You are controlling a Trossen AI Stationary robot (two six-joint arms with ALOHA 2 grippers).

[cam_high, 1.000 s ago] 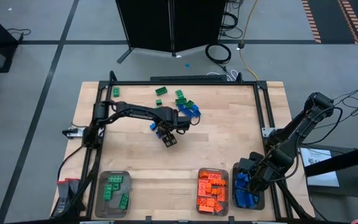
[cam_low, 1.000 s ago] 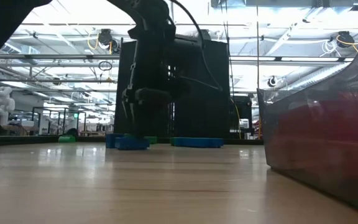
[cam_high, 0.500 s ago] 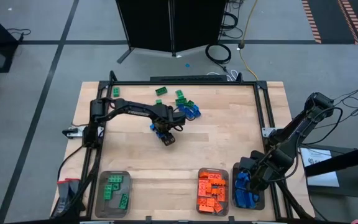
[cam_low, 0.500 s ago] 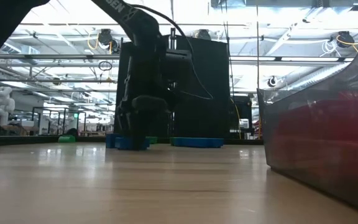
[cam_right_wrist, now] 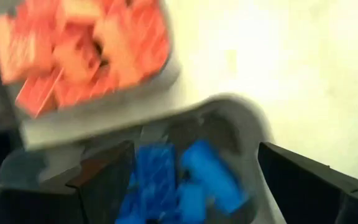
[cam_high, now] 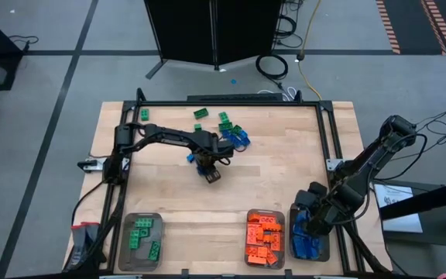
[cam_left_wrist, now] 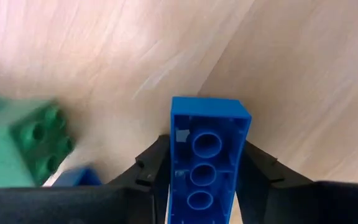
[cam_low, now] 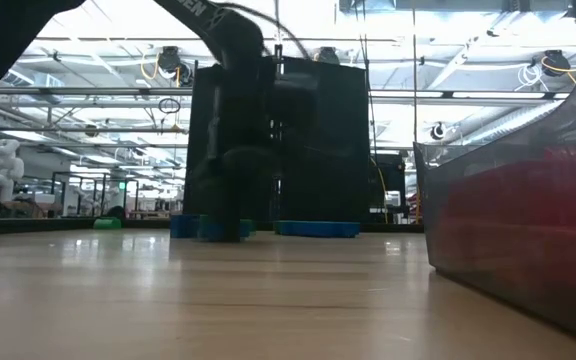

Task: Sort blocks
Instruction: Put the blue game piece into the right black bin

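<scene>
The left claw (cam_high: 204,160) is down at the wooden desk (cam_high: 285,170), just on the near side of the loose cluster of bricks (cam_high: 227,128) that lies toward the far edge. In the left wrist view its two dark fingers (cam_left_wrist: 151,165) press against the long sides of a blue brick (cam_left_wrist: 207,155), whose hollow underside faces the camera; the claw is closed on it. Gripping across the narrow width lets the small fingers span the brick squarely. A green brick (cam_left_wrist: 33,134) sits just beside it on the desk, with a sliver of another blue piece (cam_left_wrist: 76,177) near that, so the approach had to come between neighbours.

Relative to that far cluster, three clear trays line the near edge of the desk: the green tray (cam_high: 140,236) on the left arm's side, then the orange tray (cam_high: 265,235) and the blue tray (cam_high: 310,240) side by side toward the right arm. Each holds bricks of one colour only, which shows the sorting rule.

The right claw (cam_right_wrist: 191,168) hangs spread wide directly over the blue tray, with nothing between its fingers (cam_right_wrist: 104,174); blue bricks lie below it.

The gripped brick judged by colour belongs in the blue tray, well apart from the cluster. Several green and blue bricks remain unsorted, so the job looks well advanced but unfinished.
</scene>
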